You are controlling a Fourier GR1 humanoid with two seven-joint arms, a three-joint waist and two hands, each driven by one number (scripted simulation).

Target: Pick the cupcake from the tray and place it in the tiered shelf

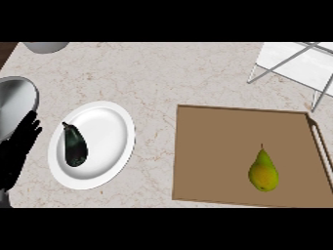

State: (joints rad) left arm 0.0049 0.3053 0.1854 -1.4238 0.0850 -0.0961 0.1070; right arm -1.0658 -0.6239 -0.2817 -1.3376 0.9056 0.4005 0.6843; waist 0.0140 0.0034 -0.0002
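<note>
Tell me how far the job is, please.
Nothing looks done. The tray holds only a pear, no cupcake, and the tiered shelf looks bare. The left robot hand rests open beside the plate holding an eggplant. Picking and placing remain.

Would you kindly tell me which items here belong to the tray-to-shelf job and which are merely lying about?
Job: brown rectangular tray; yellow-green pear on it (no cupcake shows); white tiered shelf with metal legs.
Lying about: round white plate; dark aubergine on it; round silver metal lid; grey bowl at the top edge.
</note>
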